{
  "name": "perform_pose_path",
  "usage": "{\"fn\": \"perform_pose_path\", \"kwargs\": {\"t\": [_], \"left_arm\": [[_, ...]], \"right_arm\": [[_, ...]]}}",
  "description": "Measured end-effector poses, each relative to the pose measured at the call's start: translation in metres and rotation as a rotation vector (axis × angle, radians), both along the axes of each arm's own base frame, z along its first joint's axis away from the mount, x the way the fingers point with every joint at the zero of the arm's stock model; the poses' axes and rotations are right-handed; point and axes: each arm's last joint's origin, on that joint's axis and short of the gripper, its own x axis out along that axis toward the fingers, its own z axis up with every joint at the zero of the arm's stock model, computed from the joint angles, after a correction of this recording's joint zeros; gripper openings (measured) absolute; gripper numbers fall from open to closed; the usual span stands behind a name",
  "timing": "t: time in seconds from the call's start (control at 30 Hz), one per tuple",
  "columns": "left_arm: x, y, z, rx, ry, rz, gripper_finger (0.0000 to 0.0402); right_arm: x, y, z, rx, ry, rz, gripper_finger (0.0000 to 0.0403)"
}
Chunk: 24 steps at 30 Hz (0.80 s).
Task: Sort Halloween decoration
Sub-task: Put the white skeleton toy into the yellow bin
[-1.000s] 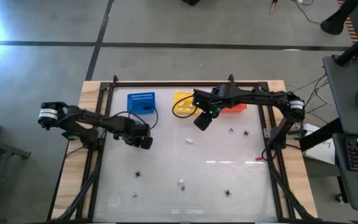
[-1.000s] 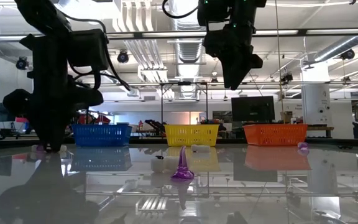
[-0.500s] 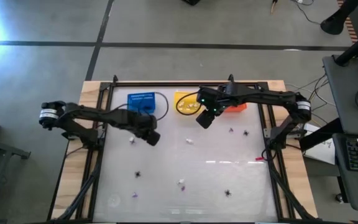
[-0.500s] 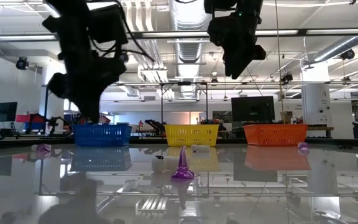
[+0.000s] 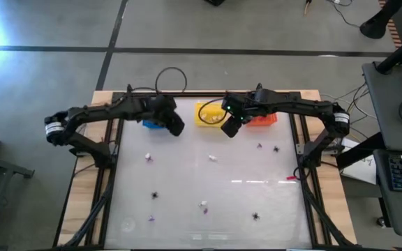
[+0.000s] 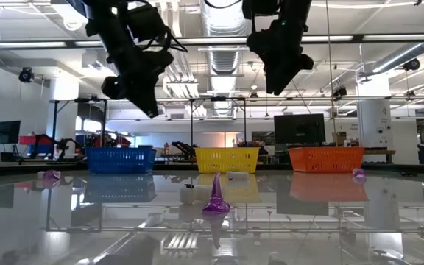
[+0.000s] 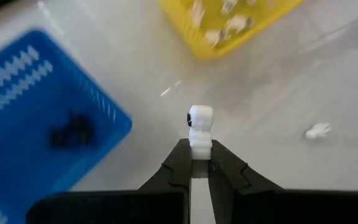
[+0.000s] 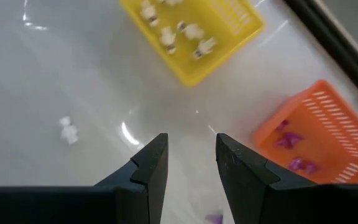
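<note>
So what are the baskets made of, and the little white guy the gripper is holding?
The blue basket and yellow basket look like moulded plastic: bright, with slotted mesh walls. The white figure in the left gripper seems smooth, matte plastic, though that is less certain.

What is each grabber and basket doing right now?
Left gripper: shut on a white trinket, up beside the blue basket.
Right gripper: open, nothing in it.
Blue basket: holds black trinkets.
Yellow basket: holds white trinkets.
Orange basket: holds purple trinkets.
</note>
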Motion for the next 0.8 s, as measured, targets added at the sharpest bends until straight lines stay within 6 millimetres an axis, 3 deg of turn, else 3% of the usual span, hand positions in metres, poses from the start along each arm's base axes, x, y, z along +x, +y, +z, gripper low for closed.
{"fn": "perform_pose_path", "kwargs": {"t": [0.3,0.5,0.8], "left_arm": [[0.008,0.037,0.013,0.034,-0.062,-0.045,0.0002],[0.037,0.056,-0.001,0.032,-0.028,-0.144,0.0002],[0.08,0.082,-0.006,0.123,-0.009,-0.273,0.0002]], "right_arm": [[-0.005,-0.026,0.002,-0.022,-0.037,-0.06,0.0127],[-0.011,-0.027,0.007,-0.032,-0.037,-0.04,0.0127],[-0.018,-0.028,0.016,-0.054,-0.058,-0.031,0.0128]]}}
